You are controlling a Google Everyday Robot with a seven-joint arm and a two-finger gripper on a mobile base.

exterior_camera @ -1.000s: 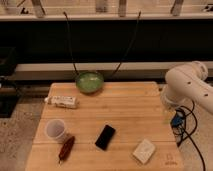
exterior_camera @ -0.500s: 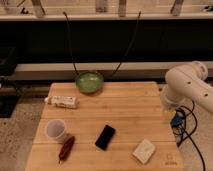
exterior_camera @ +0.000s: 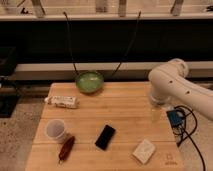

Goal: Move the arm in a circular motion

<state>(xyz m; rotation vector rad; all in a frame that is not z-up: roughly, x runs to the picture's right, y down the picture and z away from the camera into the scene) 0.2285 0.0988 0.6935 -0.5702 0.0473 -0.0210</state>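
The large glossy white arm point(exterior_camera: 172, 82) stands at the right side of the wooden table point(exterior_camera: 125, 112). Its bulbous joint is over the table's right edge, and a thick segment with small dark dots runs off the right edge of the view. The gripper is in view at the arm's lower end, open and pointing down above the table.
On the table are a green bowl point(exterior_camera: 89, 82) at the back, a white packet point(exterior_camera: 62, 102) at the left, a clear cup point(exterior_camera: 55, 130), a reddish-brown item point(exterior_camera: 66, 148), a black phone point(exterior_camera: 105, 137) and a white box point(exterior_camera: 144, 151). A blue part with black cables point(exterior_camera: 175, 120) hangs by the table's right edge.
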